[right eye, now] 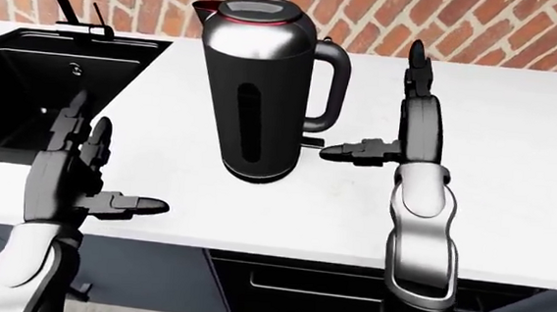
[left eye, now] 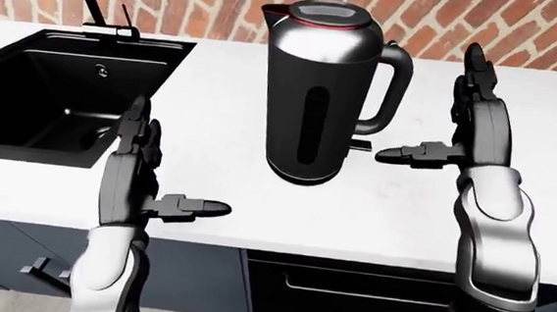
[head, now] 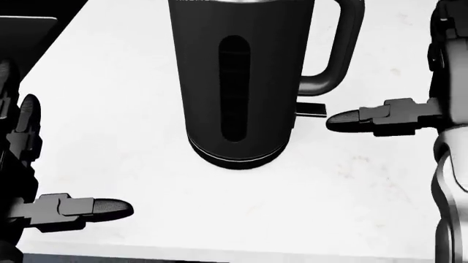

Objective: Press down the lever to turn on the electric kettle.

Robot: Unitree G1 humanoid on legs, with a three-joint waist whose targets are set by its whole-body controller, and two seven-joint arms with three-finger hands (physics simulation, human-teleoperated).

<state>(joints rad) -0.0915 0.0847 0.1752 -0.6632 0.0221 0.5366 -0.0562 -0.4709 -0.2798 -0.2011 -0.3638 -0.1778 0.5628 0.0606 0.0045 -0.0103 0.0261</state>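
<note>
both forearms stand upright. the right hand [left eye: 468, 118] is spread open, its fingers pointing to 12 o'clock and its thumb to 9. the left hand [left eye: 135, 168] is open likewise, thumb pointing to 3 o'clock.

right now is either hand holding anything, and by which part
Nothing is held. The right hand is open, its thumb pointing at the kettle lever; the left hand is open too.

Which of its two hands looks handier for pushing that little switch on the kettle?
The right hand. Its thumb tip sits just beside the lever under the kettle handle. The left hand hangs open on the kettle's far side, well away.
</note>
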